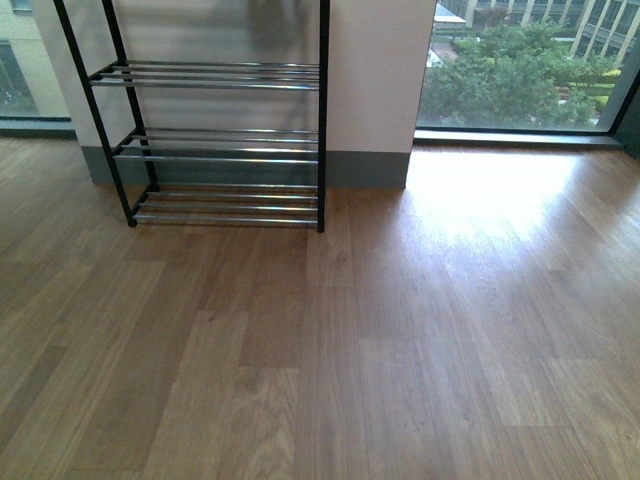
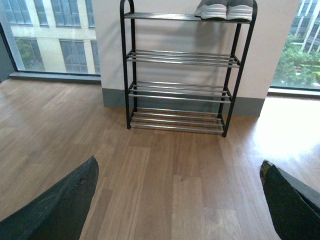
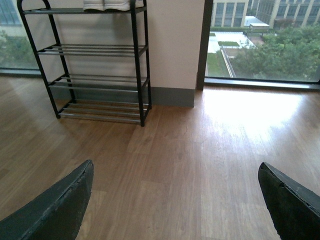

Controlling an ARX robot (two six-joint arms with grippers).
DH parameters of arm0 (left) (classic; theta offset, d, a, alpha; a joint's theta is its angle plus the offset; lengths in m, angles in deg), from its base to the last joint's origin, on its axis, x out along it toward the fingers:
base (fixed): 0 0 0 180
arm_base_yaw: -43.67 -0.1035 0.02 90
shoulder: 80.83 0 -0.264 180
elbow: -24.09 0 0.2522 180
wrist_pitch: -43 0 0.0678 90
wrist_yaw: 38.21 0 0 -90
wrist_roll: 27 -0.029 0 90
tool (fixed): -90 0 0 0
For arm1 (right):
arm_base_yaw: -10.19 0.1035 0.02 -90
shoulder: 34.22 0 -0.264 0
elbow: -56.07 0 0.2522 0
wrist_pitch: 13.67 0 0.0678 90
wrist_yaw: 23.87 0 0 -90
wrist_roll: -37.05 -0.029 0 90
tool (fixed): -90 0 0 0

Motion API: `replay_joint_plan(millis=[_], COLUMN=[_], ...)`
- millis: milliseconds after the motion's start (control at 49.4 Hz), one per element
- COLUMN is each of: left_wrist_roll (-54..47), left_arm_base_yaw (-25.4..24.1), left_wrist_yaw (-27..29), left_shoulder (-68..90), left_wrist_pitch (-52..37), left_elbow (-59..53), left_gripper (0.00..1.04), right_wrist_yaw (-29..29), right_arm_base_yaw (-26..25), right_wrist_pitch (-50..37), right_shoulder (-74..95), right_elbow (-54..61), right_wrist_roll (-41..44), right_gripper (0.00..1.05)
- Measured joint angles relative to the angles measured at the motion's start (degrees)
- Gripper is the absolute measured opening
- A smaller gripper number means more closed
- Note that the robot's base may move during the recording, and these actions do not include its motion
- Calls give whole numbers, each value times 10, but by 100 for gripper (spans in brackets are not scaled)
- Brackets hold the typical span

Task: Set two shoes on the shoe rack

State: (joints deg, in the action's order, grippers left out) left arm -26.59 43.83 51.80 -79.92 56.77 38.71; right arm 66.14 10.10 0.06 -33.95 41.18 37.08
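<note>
From where I stand, both grey sneakers (image 2: 225, 9) sit side by side on the top tier of the shoe rack (image 2: 180, 57), towards one end of it, their white soles resting on the chrome bars. Only their lower parts show in the wrist views, and the front view cuts the rack off below that tier, so I cannot see the heel collars or how squarely they are set.

The three tiers underneath carry nothing that I can see. The rack stands on the wooden floor (image 1: 400, 350) against the pale wall, well away from both arms.

The left fingers (image 2: 60, 205) are spread wide with only floor between them, and the right fingers (image 3: 55, 210) are spread the same way, holding nothing.

I would judge these shoes light and easy to lift. The knit upper looks soft and likely to give under pressure, while the thick sole looks firmer. The steadiest hold would probably be across the sole and sidewall at midfoot, or at the stiffer heel. By the look of it the task is done.
</note>
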Motion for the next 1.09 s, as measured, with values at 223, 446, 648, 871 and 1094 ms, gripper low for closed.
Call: replay_joint_plan(millis=[223,446,648,871,1094], left_wrist_roll=[0,0,0,0,0], left_arm_base_yaw=[0,0,0,0,0], left_wrist_yaw=[0,0,0,0,0], left_shoulder=[0,0,0,0,0], left_wrist_pitch=[0,0,0,0,0], left_elbow=[0,0,0,0,0], left_gripper=[95,95,95,95,95], right_wrist_yaw=[0,0,-1,-1,0], right_arm_base_yaw=[0,0,0,0,0], right_wrist_pitch=[0,0,0,0,1], right_shoulder=[0,0,0,0,0], right_elbow=[0,0,0,0,0], right_wrist_roll=[0,0,0,0,0], right_gripper=[95,95,95,95,95])
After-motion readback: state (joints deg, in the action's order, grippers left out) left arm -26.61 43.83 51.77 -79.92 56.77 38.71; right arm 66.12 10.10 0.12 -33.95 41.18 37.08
